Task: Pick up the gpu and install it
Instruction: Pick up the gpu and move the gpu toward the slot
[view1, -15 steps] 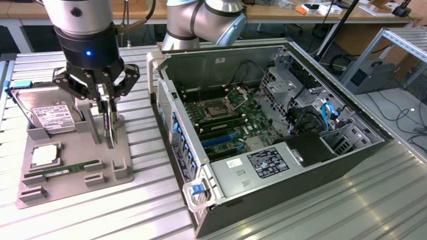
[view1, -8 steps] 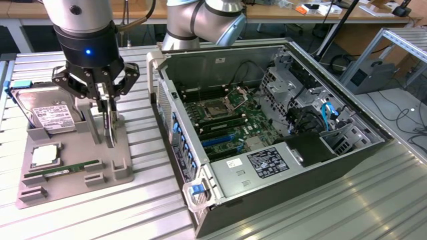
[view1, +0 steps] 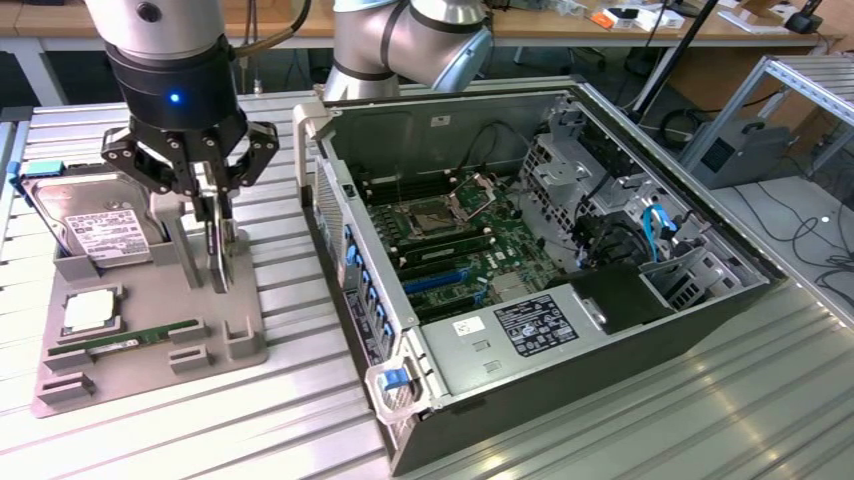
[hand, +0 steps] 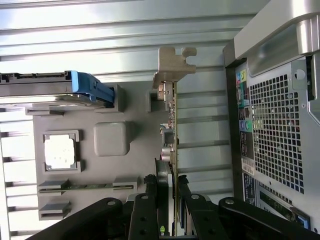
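Observation:
The gpu (view1: 222, 256) is a thin dark card with a pale metal end bracket (hand: 171, 65). It hangs edge-on above the grey holder tray (view1: 147, 372) at the exterior view's left. My gripper (view1: 218, 215) hangs straight above it, its two black fingers closed against either face of the card's upper edge. In the wrist view the gripper (hand: 167, 182) straddles the gpu (hand: 173, 120), pads touching both sides. The card's lower edge looks lifted clear of the holder tray (hand: 135, 100).
The tray holds a silver hard drive (view1: 94, 228) with a blue tab, a CPU (view1: 91, 312) and a green RAM stick (view1: 127, 340). An open computer case (view1: 587, 330) lies at the exterior view's right, its motherboard with a blue slot (view1: 434, 282) exposed.

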